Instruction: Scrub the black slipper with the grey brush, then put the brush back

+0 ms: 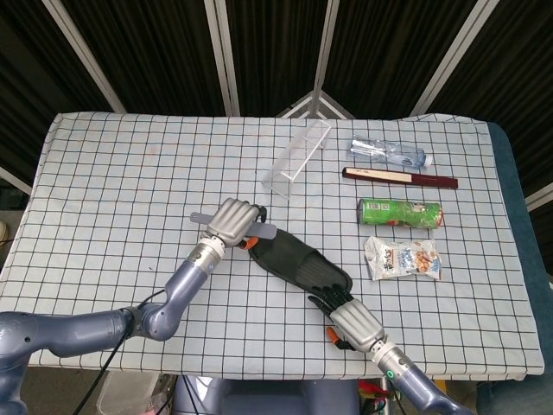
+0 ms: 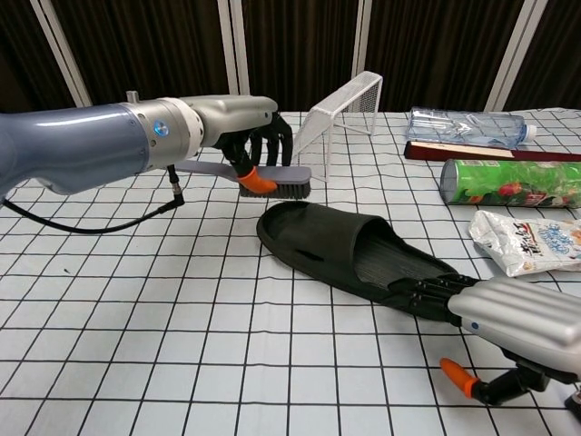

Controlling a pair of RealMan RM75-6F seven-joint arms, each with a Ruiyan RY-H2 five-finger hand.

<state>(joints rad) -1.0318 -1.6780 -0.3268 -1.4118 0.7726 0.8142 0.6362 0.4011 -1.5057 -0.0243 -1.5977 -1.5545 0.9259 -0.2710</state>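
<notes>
**Brush arrives at the slipper's toe**

The left hand (image 2: 243, 145) grips the grey brush (image 2: 277, 177) just above the toe end of the black slipper (image 2: 349, 254), mid-table. The right hand (image 2: 495, 322) presses its fingertips on the heel end, pinning it. Scrubbing looks about to start: bristles must come down on the sole. Open cloth lies left; the wire rack (image 2: 338, 123) stands near behind

The grey brush (image 1: 259, 231) is held by the left hand (image 1: 232, 221) just beside the toe end of the black slipper (image 1: 298, 262). The slipper's heel end is touched by the right hand (image 1: 349, 316). A snack packet (image 1: 402, 258) lies to the right.
</notes>
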